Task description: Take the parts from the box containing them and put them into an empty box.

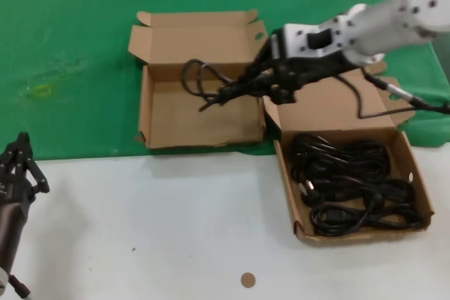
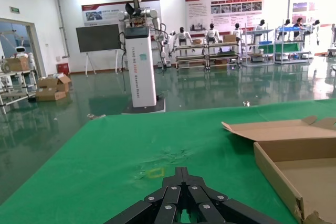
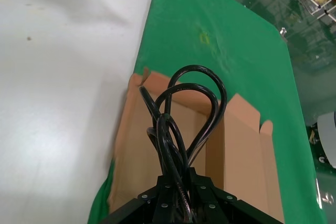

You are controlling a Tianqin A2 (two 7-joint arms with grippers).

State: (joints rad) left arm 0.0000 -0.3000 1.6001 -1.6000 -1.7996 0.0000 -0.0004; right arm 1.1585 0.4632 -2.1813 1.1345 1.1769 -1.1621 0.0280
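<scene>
Green cloth [image 1: 77,47] is covering the far half of the worktop [image 1: 162,230], and the near half is lying bare and white. Two shallow cardboard boxes are sitting side by side where cloth meets white, both with lids folded back.

On the left, the empty box [image 1: 184,116] is resting on the cloth, its lid flap showing an oval hole. On the right, the full box [image 1: 404,163] is sitting partly on the white, holding a heap of black cables [image 1: 355,187] that is filling its tray.

From the upper right of the head view, the right gripper [image 1: 232,93] is reaching across and hanging over the empty box. Its jaws are closed on a bundle of black cable [image 1: 199,75], whose loops are dangling over the tray's far half. The right wrist view is showing the same loops [image 3: 186,103] sticking out past the gripper [image 3: 178,182], with the empty box [image 3: 239,145] beneath them.

Low at the left edge of the head view, the left gripper [image 1: 20,163] is sitting parked over the white worktop, well apart from both boxes, its jaws closed on nothing. The left wrist view is showing its closed tips [image 2: 181,174], with the cloth [image 2: 105,166] running ahead and a corner of the empty box [image 2: 286,156] off to one side.

A small brown disc [image 1: 247,280] is lying on the white near the front edge.
</scene>
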